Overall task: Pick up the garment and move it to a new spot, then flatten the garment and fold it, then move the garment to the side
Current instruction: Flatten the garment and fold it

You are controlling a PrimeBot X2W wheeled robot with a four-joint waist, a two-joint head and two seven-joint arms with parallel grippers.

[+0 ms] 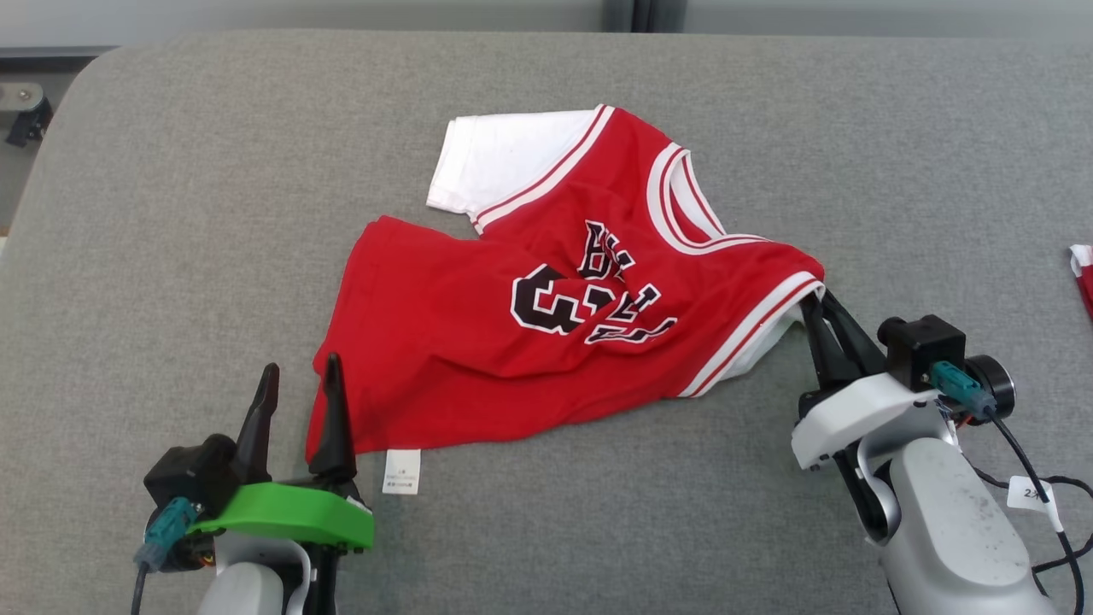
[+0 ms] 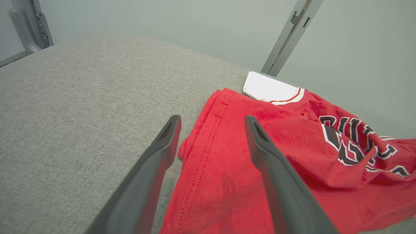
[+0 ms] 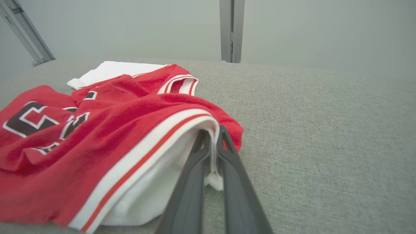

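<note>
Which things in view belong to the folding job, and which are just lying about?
Job: red jersey; right tool, shut on its white sleeve; left tool, open at its near corner; grey table.
Lying about: red-and-white item at the table's right edge; black fixture beyond the left corner.

A: Surface?
B: Grey fabric-covered desk (image 1: pixel 171 213), rounded far-left corner.
A: What's on it?
B: One red jersey (image 1: pixel 444 359), mid-desk, rumpled, not flat. Black-and-white lettering faces up. One white sleeve (image 1: pixel 495 158) lies spread at the far side, the other is bunched at the right end. The hem is at the near left, with a white tag (image 1: pixel 402 471) sticking out from it onto the desk.
A: Anything else?
B: Bit of red-and-white cloth (image 1: pixel 1083 278) at the right edge of the head view, well apart from the jersey. Can't tell what it is.
</note>
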